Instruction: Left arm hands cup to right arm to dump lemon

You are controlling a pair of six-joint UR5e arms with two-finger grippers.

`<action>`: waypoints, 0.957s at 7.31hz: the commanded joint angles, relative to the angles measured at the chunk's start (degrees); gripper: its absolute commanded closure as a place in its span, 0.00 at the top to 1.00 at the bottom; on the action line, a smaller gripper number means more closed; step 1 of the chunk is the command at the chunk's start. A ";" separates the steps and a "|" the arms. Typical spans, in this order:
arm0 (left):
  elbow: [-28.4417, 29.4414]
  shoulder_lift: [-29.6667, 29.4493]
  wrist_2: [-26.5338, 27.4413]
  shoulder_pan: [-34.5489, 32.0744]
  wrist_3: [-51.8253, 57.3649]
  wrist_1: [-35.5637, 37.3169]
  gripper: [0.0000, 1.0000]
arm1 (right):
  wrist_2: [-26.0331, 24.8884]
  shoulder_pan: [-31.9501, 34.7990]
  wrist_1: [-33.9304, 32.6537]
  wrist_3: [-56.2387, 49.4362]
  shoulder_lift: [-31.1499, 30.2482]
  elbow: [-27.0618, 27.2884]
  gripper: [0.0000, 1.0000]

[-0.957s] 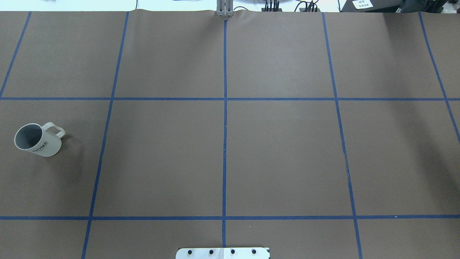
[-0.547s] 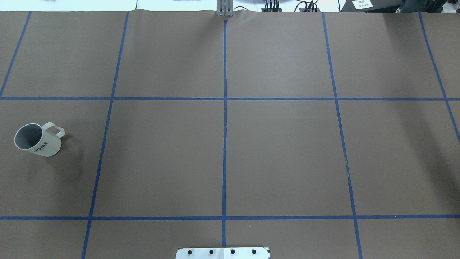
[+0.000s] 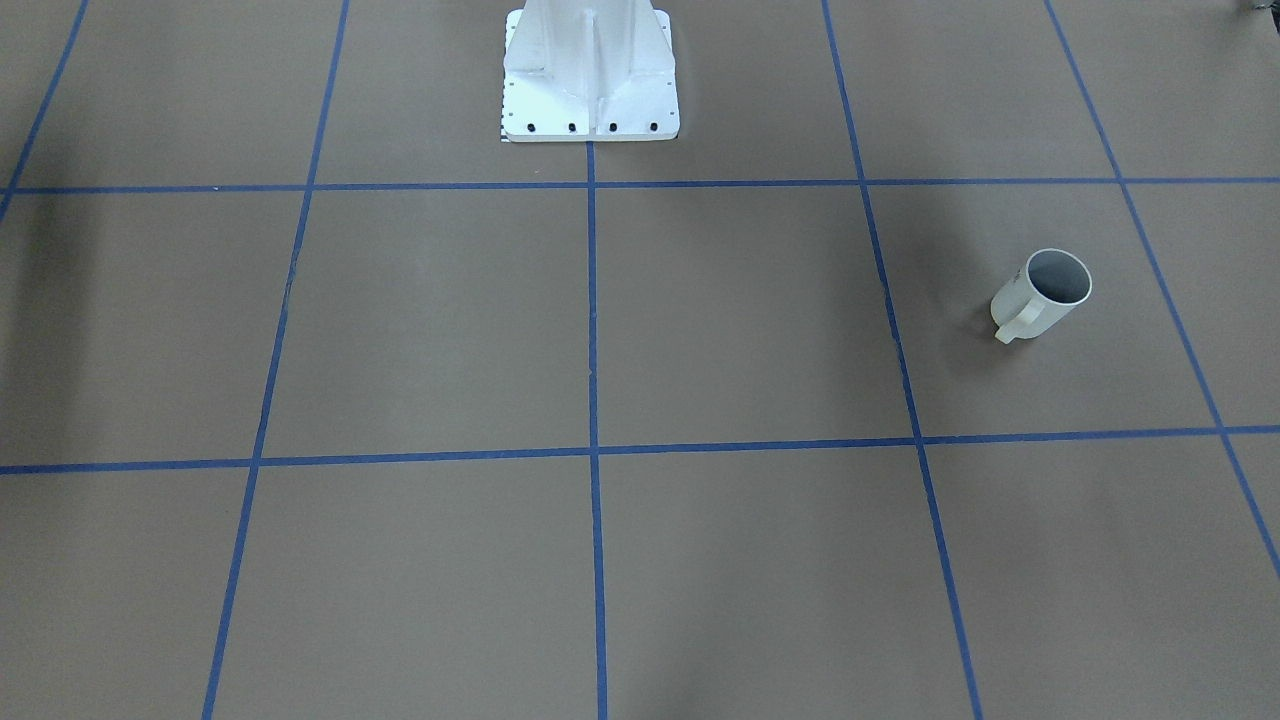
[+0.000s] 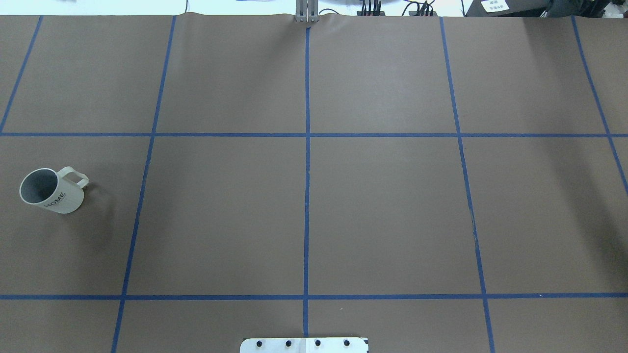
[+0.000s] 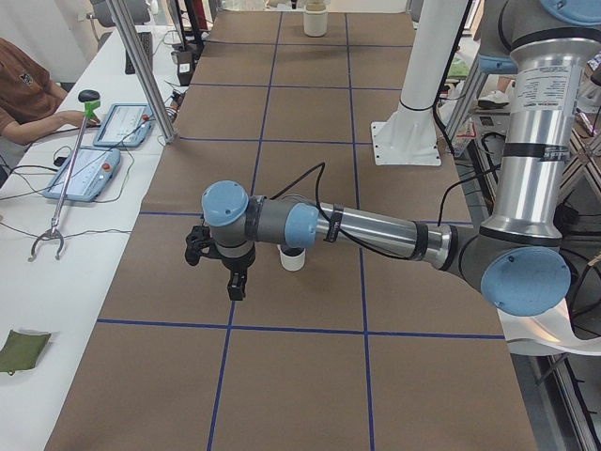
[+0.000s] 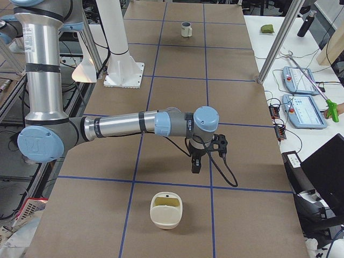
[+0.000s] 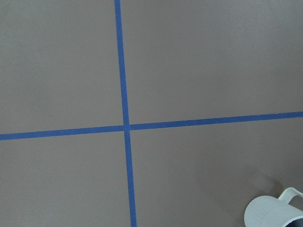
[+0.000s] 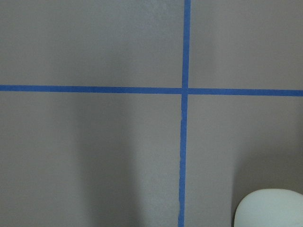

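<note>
The off-white cup [image 4: 51, 190] stands upright at the table's left side, handle toward the centre, grey inside and with nothing in it that I can see. It also shows in the front view [image 3: 1040, 293], in the left wrist view's bottom right corner [image 7: 273, 213] and, small and far, in the right side view [image 6: 186, 29]. The left gripper [image 5: 232, 285] hangs above the table just beside the cup [image 5: 293, 260]. The right gripper [image 6: 196, 164] hangs over the table's right end. Both show only in side views, and they are open. No lemon shows.
A cream rounded container [image 6: 166, 210] sits on the table's right end near the right gripper, and shows in the right wrist view [image 8: 270, 209] and far off in the left side view [image 5: 315, 19]. The white robot base [image 3: 590, 75] stands at the centre of the table's near edge.
</note>
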 commanded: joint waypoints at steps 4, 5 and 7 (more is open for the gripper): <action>-0.12 -0.25 -0.15 -0.05 0.03 -0.22 1.00 | -0.08 0.00 0.05 0.86 2.64 -0.02 1.00; -0.04 -0.60 -0.15 -0.05 0.11 -0.22 1.00 | 0.10 0.00 -0.03 0.87 3.34 -0.10 1.00; 0.22 -1.30 -0.07 0.04 0.29 -0.31 1.00 | 0.28 0.00 -0.30 0.87 5.09 -0.19 1.00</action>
